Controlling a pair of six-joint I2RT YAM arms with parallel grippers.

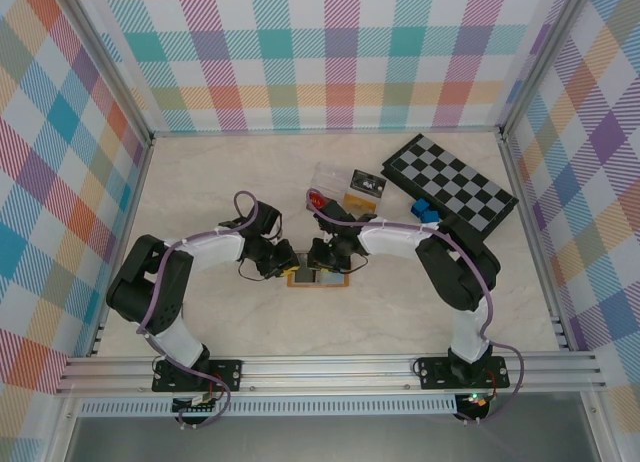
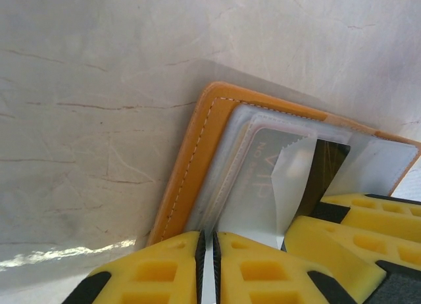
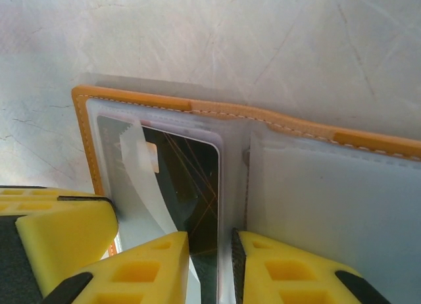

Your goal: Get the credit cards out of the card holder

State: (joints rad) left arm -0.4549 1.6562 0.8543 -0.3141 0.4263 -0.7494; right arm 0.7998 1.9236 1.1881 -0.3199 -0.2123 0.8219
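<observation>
Mid-table, between the two wrists: card holder (image 1: 320,279) lying open, tan stitched border around clear sleeves. Inside one sleeve, dark card (image 3: 191,185), pocketed. In left wrist view, also a pale card (image 2: 263,179) lettered VIP under the plastic, next to the dark one.

Left gripper (image 2: 208,268) clenched to a hairline slit, parked at the left edge of the sleeves. Pinching plastic or not: can't tell.

Right gripper (image 3: 210,274) with a narrow gap between yellow fingers (image 3: 148,271), dark card's edge lined up with that gap. Gripping or just straddling: can't tell.

Both grippers just beside each other over the card holder, each one's yellow finger visible in the other's wrist view.

Back right on table (image 1: 200,312): chequered board (image 1: 450,182), blue cubes (image 1: 428,210) at its near edge, clear tray (image 1: 345,182) beside it.
</observation>
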